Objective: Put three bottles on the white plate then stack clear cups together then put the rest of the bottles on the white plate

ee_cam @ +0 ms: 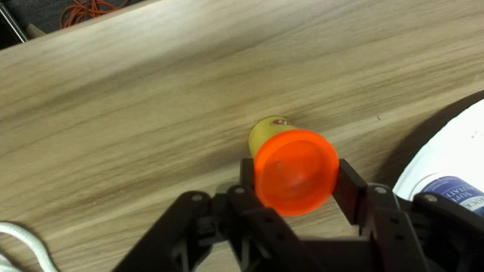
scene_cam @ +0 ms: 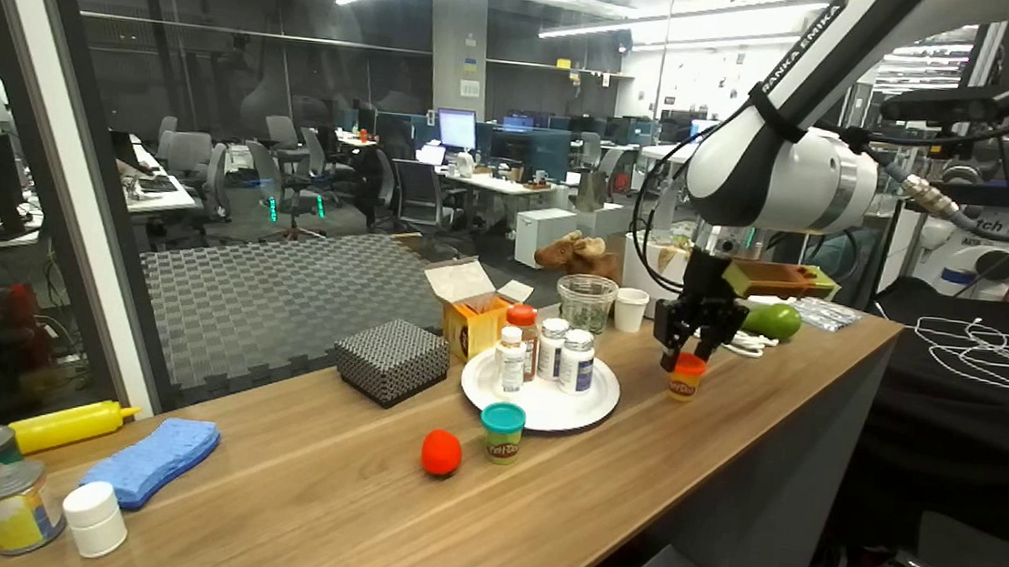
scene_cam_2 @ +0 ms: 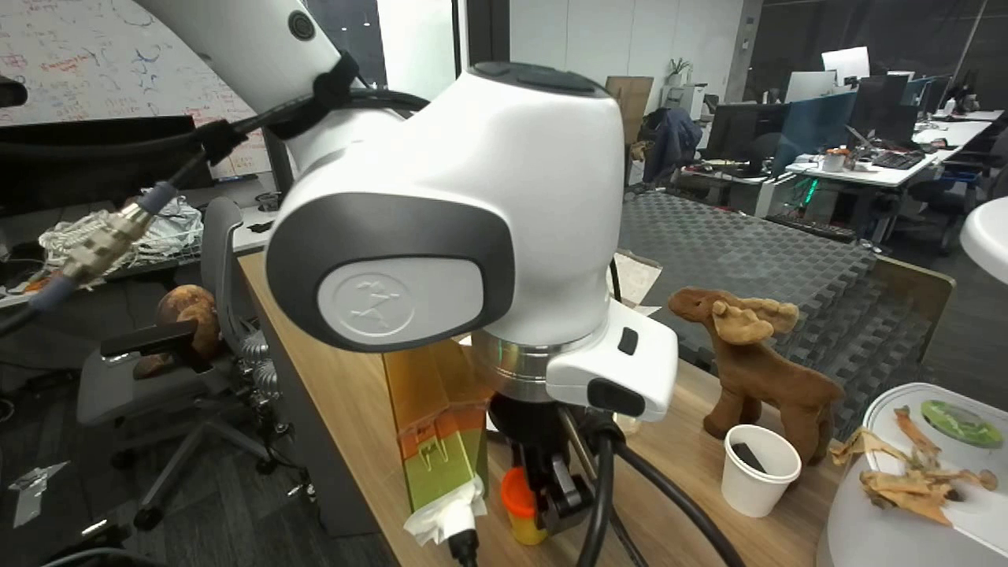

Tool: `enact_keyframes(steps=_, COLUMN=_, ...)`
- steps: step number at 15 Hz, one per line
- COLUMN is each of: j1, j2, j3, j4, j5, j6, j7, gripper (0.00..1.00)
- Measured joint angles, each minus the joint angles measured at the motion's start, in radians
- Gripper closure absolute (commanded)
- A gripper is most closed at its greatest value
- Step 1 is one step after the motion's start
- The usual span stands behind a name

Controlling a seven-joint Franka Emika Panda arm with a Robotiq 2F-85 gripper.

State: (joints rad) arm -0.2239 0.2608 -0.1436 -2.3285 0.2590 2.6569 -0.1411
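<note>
- Well, the gripper (ee_cam: 297,173) pinches the orange-lidded tub (scene_cam: 684,380), upright on the counter (scene_cam: 617,462).
- Bare counter (a modest gap) separates tub from white plate (scene_cam: 562,414).
- More open counter reaches its long edge.

Wood-grain counter (scene_cam: 358,499). Directly on it: white plate (scene_cam: 566,411); orange-lidded tub (ee_cam: 297,172) nr plate; teal-lidded tub (scene_cam: 502,434) w/ round red thing (scene_cam: 441,452) just beside; clear cup (scene_cam: 587,305) + ppr cup (scene_cam: 630,311) adj; patt. box (scene_cam: 391,360), open carton (scene_cam: 475,325); at one end blue sponge (scene_cam: 156,461), yel bottle (scene_cam: 67,426), 2 cans (scene_cam: 17,510), white-capped bottle (scene_cam: 95,520).
</note>
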Motion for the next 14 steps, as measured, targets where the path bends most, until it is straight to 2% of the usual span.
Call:
enact_keyframes(steps=7, j1=0.015, j2=-0.023, j3=0.001, j4=-0.001, j5=-0.029, j6=-0.003, j7=0.041, gripper=0.71)
enact_keyframes(steps=14, j1=0.137, j2=-0.152, j3=0.032, j4=0.006, j5=-0.197, j6=-0.12, j7=0.246, gripper=0.71)
